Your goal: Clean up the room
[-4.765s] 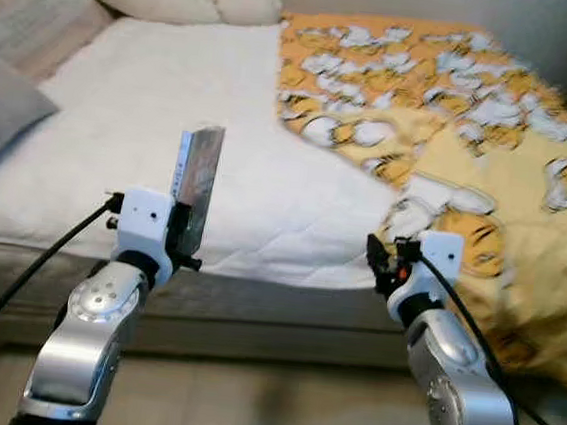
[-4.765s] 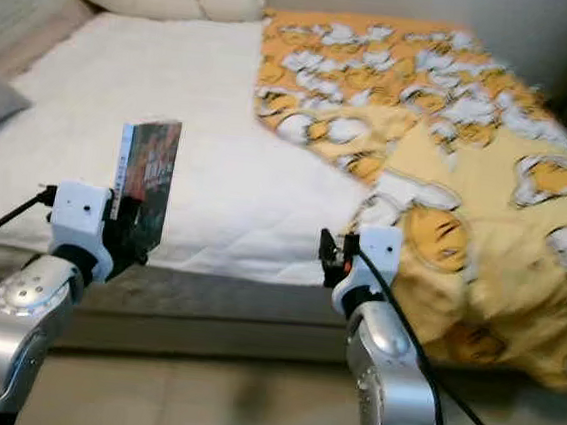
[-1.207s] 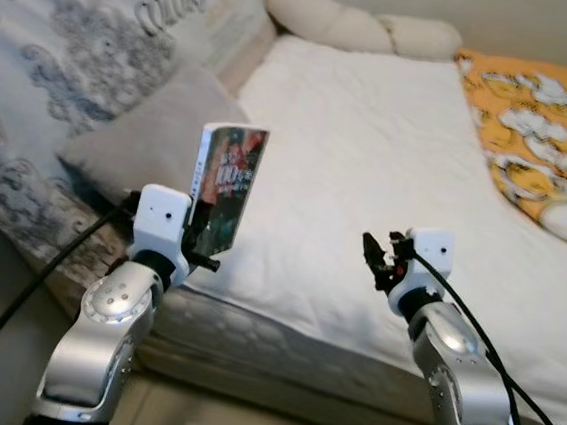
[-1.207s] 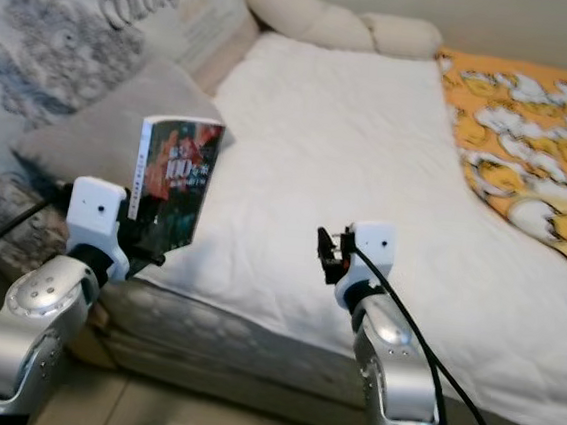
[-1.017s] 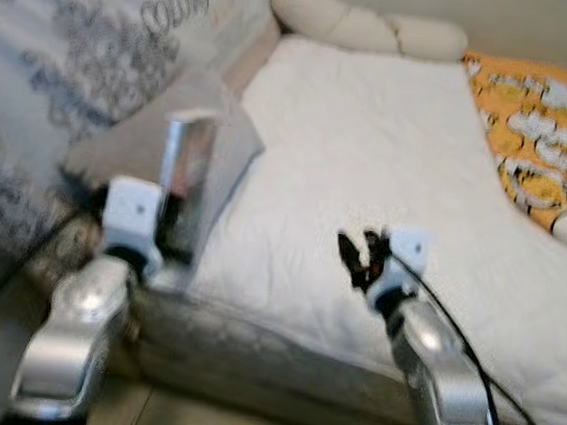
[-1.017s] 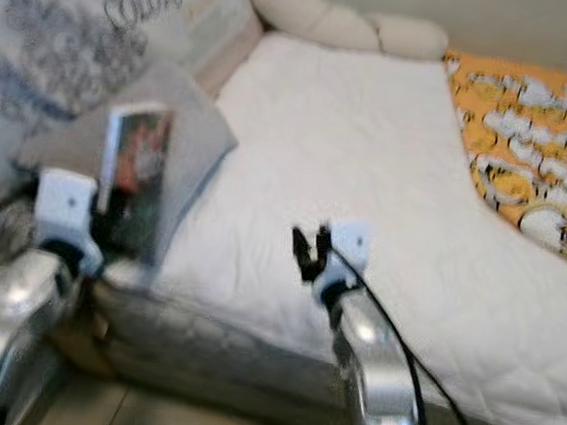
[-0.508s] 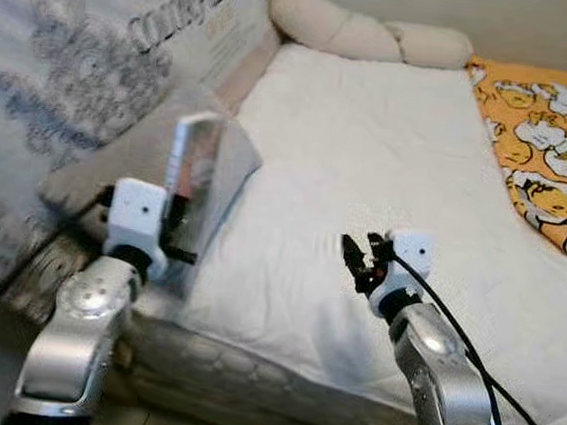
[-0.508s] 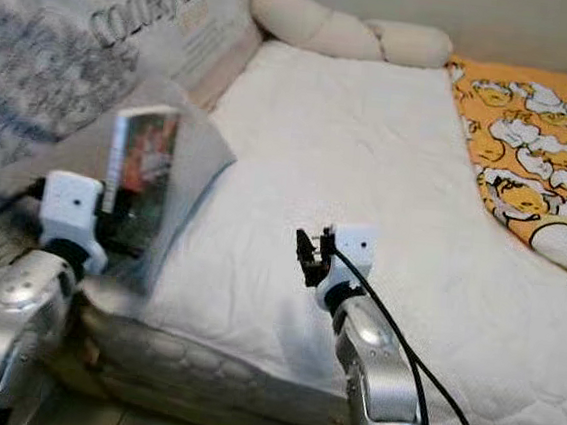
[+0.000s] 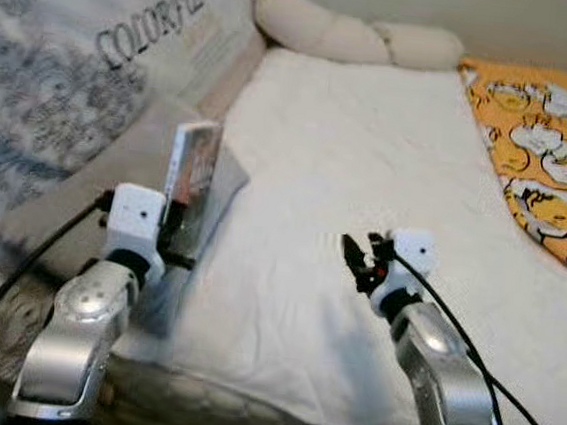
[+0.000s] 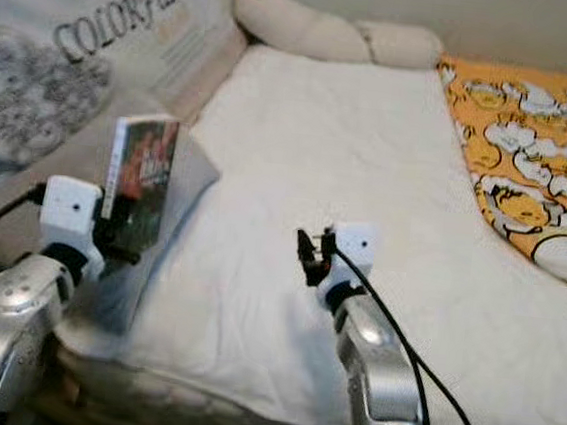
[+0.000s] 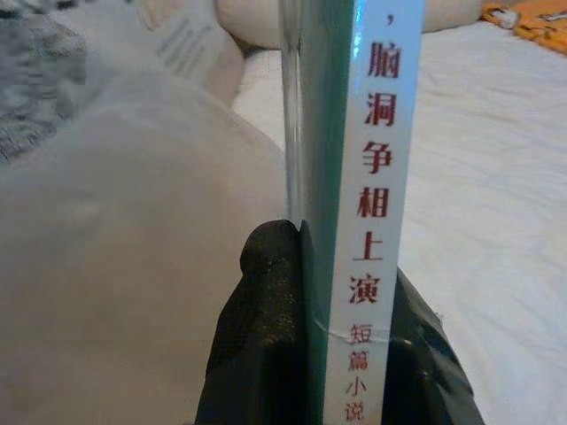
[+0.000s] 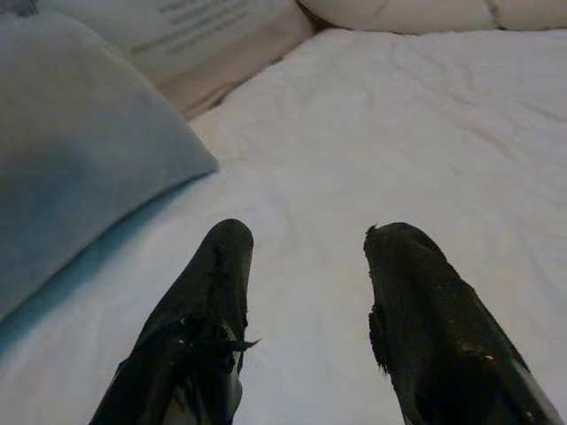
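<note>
A paperback book (image 9: pixel 190 178) with a white spine and red Chinese print (image 11: pixel 376 177) stands upright in my left gripper (image 9: pixel 167 226), which is shut on its lower edge. It hangs over the left side of the bed, in front of a grey pillow (image 10: pixel 168 211). My right gripper (image 9: pixel 356 263) is open and holds nothing, above the white mattress cover (image 9: pixel 370 151); its two black fingers (image 12: pixel 221 292) are apart in the right wrist view.
A large cushion with "COLORFUL" lettering (image 9: pixel 108 55) leans at the left. A cream bolster (image 9: pixel 350 38) lies along the bed's head. An orange and yellow patterned blanket (image 9: pixel 540 157) covers the right side.
The camera has moved closer to the bed and a little left. Both arms have moved, staying at the same height; the book stays in my left gripper.
</note>
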Tool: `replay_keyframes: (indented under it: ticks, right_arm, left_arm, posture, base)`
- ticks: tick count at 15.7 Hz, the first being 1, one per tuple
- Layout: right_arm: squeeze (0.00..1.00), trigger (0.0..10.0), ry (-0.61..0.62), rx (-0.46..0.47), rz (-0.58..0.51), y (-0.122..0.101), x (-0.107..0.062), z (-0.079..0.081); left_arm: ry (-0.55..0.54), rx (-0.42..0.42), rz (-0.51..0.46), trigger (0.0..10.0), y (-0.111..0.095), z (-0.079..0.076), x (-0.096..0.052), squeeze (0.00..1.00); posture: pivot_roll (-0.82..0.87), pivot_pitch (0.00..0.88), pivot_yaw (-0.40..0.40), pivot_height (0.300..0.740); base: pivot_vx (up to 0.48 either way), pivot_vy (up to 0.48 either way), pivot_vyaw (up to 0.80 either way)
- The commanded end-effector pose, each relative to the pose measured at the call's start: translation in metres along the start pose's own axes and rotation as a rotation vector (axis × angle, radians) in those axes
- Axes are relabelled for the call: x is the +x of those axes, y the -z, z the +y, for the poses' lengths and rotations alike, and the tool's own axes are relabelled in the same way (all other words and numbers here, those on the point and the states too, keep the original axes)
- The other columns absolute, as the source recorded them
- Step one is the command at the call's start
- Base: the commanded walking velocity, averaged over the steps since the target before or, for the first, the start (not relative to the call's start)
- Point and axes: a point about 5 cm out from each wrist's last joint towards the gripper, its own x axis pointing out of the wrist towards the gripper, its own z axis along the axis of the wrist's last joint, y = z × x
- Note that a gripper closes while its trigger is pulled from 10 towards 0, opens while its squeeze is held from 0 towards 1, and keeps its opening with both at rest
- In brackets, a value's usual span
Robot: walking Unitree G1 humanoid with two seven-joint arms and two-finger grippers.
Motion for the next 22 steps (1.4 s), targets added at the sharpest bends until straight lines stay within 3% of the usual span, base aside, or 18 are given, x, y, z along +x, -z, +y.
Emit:
replay_keyframes:
  ticks: [1,6,8,10,12,14,16,17,19,22]
  right_arm:
    - [0.0,10.0,0.024,0.002,-0.003,-0.003,-0.004,-0.01]
    - [0.0,10.0,0.035,0.0,-0.002,-0.004,-0.006,-0.016]
    - [0.0,10.0,0.04,-0.012,-0.002,-0.006,-0.006,-0.021]
    - [0.0,10.0,0.03,-0.033,-0.004,-0.01,-0.005,-0.026]
    - [0.0,10.0,-0.083,-0.063,-0.009,-0.021,-0.006,-0.033]
    - [0.0,10.0,-0.176,-0.069,-0.016,-0.029,-0.01,-0.038]
    - [0.0,10.0,-0.333,-0.087,0.017,-0.036,-0.019,-0.041]
    - [0.0,10.0,-0.396,-0.097,0.044,-0.038,-0.024,-0.042]
    - [0.0,10.0,-0.464,-0.093,0.078,-0.04,-0.033,-0.045]
    - [0.0,10.0,-0.585,-0.07,0.189,-0.034,-0.056,-0.047]
  left_arm:
    - [0.062,-0.019,-0.039,10.0,-0.011,-0.009,0.002,0.0]
    - [0.098,-0.01,0.042,10.0,-0.008,-0.004,0.009,0.0]
    - [0.079,-0.015,0.069,10.0,-0.01,-0.001,0.023,0.0]
    - [0.124,-0.021,0.028,10.0,-0.018,-0.002,0.035,0.0]
    - [0.25,-0.179,0.024,10.0,-0.024,-0.003,0.056,0.0]
    - [0.325,-0.224,0.068,10.0,-0.026,-0.007,0.067,0.0]
    - [0.535,-0.446,0.173,10.0,-0.026,-0.022,0.08,0.0]
    - [0.609,-0.481,0.264,10.0,-0.021,-0.03,0.084,0.0]
    - [0.656,-0.466,0.395,10.0,-0.008,-0.038,0.091,0.0]
    - [0.742,-0.545,0.473,10.0,-0.001,-0.061,0.101,0.0]
  posture:
    - [0.06,0.0,0.021,0.74]
    - [0.05,0.0,0.03,0.74]
    - [0.04,0.0,0.031,0.74]
    - [0.04,0.0,0.029,0.74]
    - [0.02,0.0,0.029,0.74]
    - [0.01,0.0,0.032,0.74]
    - [-0.01,0.0,0.039,0.74]
    - [-0.02,0.0,0.042,0.74]
    - [-0.03,0.0,0.038,0.74]
    - [-0.06,0.026,0.052,0.74]
  base:
    - [0.0,0.0,0.0]
    - [0.0,0.0,0.0]
    - [0.0,0.0,0.0]
    - [0.0,0.0,0.0]
    - [0.0,0.0,0.0]
    - [0.0,0.0,0.0]
    - [0.0,0.0,0.0]
    - [0.0,0.0,0.0]
    - [0.0,0.0,0.0]
    - [0.0,0.0,0.0]
